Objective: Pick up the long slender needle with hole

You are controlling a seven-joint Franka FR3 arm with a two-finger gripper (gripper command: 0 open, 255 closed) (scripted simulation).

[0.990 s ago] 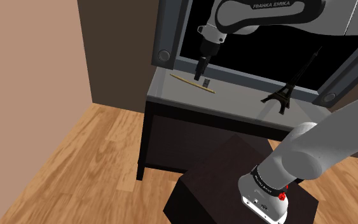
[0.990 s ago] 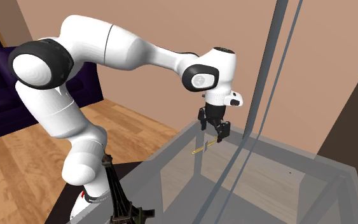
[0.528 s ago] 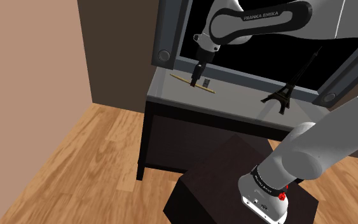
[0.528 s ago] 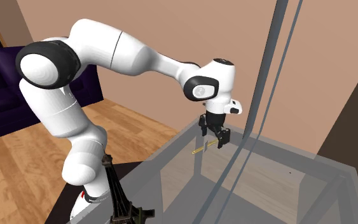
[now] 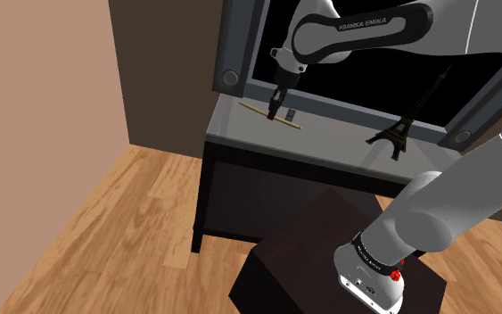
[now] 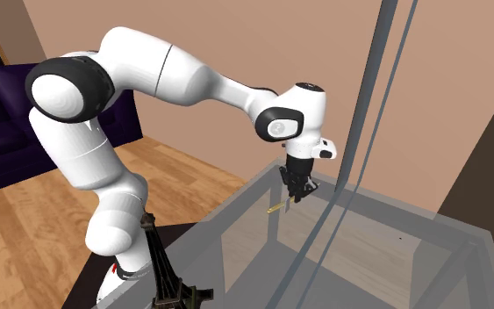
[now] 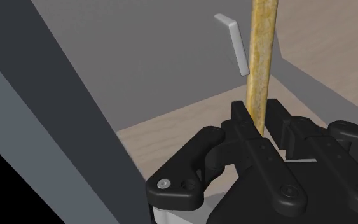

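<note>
Golden needle (image 7: 261,57) tight in the clenched black hand (image 7: 259,118), low at the grey tabletop (image 5: 338,143)

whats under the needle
The grey tabletop lies under the needle, which looks flat on it. The gripper clasps its middle, hiding whether that stretch touches the surface.

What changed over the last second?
The gripper came down onto the golden needle and shut on it. The needle still lies on the grey table, and the Eiffel Tower model has not moved.
</note>
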